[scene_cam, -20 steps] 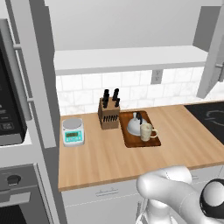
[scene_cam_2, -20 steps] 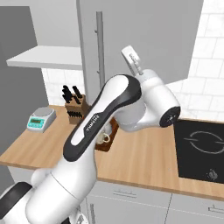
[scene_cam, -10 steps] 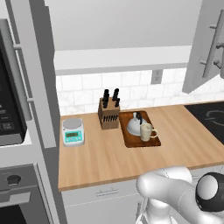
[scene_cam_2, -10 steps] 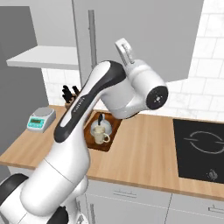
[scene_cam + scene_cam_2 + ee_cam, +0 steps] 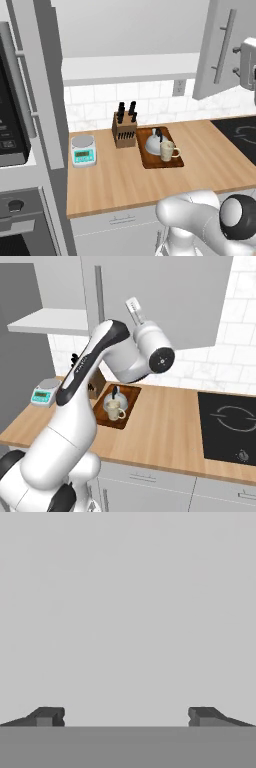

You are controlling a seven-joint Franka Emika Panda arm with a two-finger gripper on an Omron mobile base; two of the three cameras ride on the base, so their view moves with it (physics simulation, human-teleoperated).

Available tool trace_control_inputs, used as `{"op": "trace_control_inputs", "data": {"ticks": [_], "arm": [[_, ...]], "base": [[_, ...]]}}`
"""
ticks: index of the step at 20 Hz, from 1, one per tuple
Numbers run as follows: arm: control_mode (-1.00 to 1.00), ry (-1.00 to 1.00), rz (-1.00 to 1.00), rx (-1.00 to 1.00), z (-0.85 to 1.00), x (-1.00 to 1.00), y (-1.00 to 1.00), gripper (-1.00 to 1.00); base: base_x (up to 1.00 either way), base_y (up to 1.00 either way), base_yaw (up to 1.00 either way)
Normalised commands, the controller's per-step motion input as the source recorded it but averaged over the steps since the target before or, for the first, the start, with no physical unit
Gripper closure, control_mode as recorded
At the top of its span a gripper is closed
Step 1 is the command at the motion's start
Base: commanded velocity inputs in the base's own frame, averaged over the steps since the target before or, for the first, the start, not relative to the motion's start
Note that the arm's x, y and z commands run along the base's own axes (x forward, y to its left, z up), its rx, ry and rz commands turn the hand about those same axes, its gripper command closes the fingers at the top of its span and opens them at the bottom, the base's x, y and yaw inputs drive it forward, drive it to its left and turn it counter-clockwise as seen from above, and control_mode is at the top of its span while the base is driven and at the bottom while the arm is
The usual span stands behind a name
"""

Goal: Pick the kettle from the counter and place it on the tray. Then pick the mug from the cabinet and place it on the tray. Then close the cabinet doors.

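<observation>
- The kettle (image 5: pixel 155 142) and mug (image 5: pixel 167 150) both sit on the tray (image 5: pixel 148 161), just beside the knife block (image 5: pixel 124 131) on the tabletop (image 5: pixel 115 182), so only the doors seem left.
- A cabinet door (image 5: pixel 222 47) hangs ajar above the tray, right of the block.
- The claw (image 5: pixel 125 716) is spread wide, empty, facing a plain grey panel, likely ready to push.

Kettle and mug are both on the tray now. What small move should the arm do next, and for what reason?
Probably press the hand against the right cabinet door to swing it shut. The kettle and mug already stand on the tray, that door hangs ajar, and the gripper, jaws wide apart, faces a plain grey panel.
</observation>
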Motion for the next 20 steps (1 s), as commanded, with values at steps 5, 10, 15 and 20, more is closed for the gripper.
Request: {"op": "trace_control_inputs", "data": {"ticks": [5,10,15,20], "arm": [[-1.0,0.0,-0.05,0.0,-0.13,0.7,0.45,-1.0],[-1.0,0.0,-0.07,0.02,-0.1,0.7,0.42,-1.0],[-1.0,0.0,-0.09,0.01,-0.02,0.74,0.46,-1.0],[-1.0,0.02,-0.07,0.04,0.0,0.65,0.18,-1.0]], "base": [[0.0,0.0,0.0],[0.0,0.0,0.0],[0.0,0.0,0.0],[0.0,0.0,0.0]]}}
